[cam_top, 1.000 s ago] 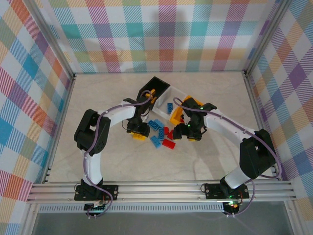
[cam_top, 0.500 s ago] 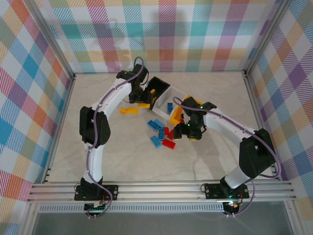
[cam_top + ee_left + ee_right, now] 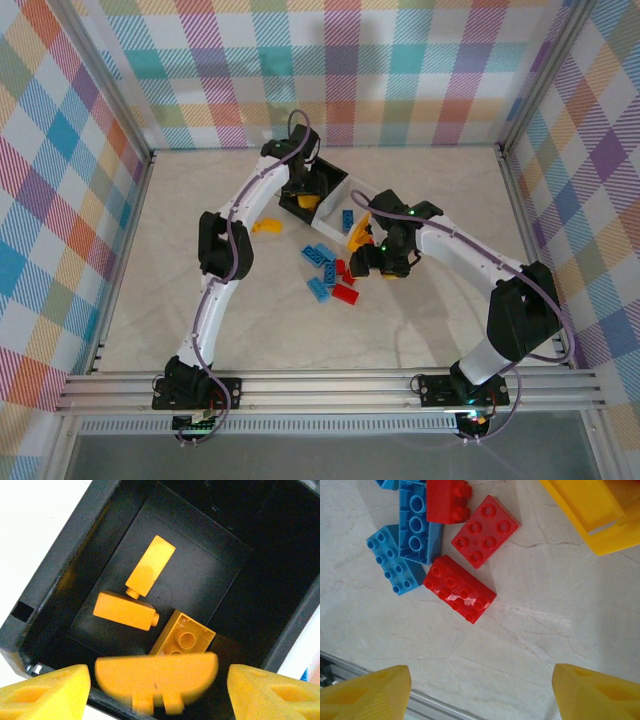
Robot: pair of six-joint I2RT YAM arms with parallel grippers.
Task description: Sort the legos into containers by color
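My left gripper (image 3: 306, 192) hangs over the black bin (image 3: 75, 550), fingers open. A blurred half-round yellow-orange lego (image 3: 156, 675) sits loose between them, with a gap on each side. Three yellow-orange legos (image 3: 125, 611) lie in the bin's bottom. My right gripper (image 3: 480, 690) is open over bare table, just short of a red lego (image 3: 460, 589). Two more red legos (image 3: 485, 528) and light blue ones (image 3: 418, 527) lie beyond it. The white bin (image 3: 352, 190) holds a blue lego (image 3: 347, 220); the yellow-orange bin (image 3: 590, 510) adjoins it.
A yellow-orange half-round lego (image 3: 266, 227) lies alone on the table, left of the pile. The red and blue pile (image 3: 328, 272) sits between the two arms. Aluminium rails (image 3: 330, 385) run along the near edge, and checked walls close the other sides.
My left arm swung from the pile up to the black bin with a yellow-orange lego, and its jaws have widened off it. The right gripper barely moved.
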